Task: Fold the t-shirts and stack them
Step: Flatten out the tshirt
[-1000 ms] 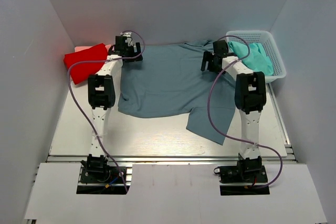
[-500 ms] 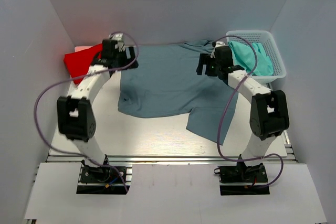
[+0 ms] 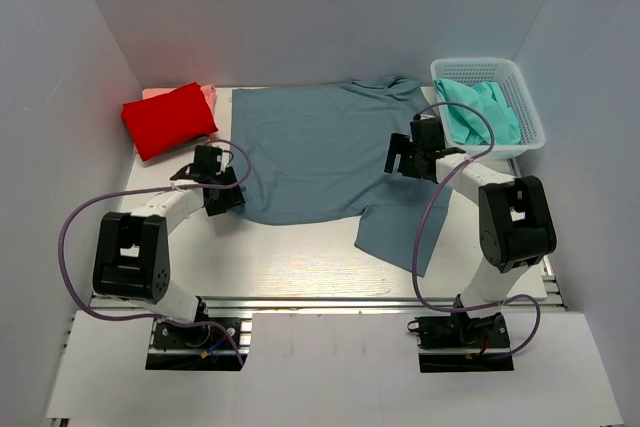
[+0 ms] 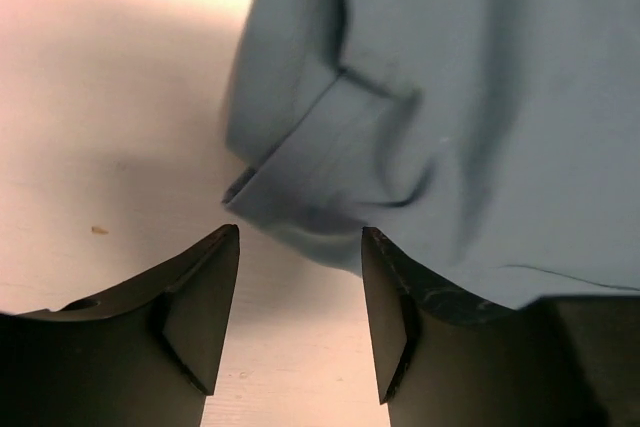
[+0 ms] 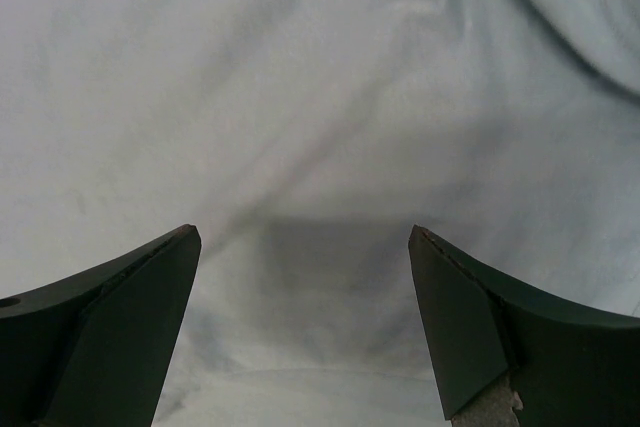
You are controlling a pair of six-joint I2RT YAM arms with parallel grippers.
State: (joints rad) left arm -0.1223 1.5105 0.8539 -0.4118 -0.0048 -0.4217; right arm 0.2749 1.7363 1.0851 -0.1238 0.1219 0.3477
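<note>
A dusty blue-grey t-shirt (image 3: 320, 152) lies spread flat across the middle of the table, one sleeve reaching toward the near right. A folded red t-shirt (image 3: 170, 119) rests on a pink one (image 3: 208, 94) at the far left. A teal t-shirt (image 3: 480, 112) is bunched in the basket. My left gripper (image 3: 228, 195) sits low at the blue-grey shirt's near left hem corner. In the left wrist view the left gripper (image 4: 300, 237) is open with bare table between its fingers, and the hem corner (image 4: 300, 202) lies just ahead. My right gripper (image 5: 305, 232) hangs wide open over the blue-grey cloth (image 5: 320, 97), holding nothing.
A white mesh basket (image 3: 490, 72) stands at the far right corner. White walls close in the table on the left, right and back. Purple cables loop from both arms. Bare pale tabletop (image 3: 290, 257) shows between the shirt and the arm bases.
Both arms drew back from the shirt's far edge toward the near side. The left gripper moved to the near left hem corner and its jaws narrowed. The right gripper stayed wide open.
</note>
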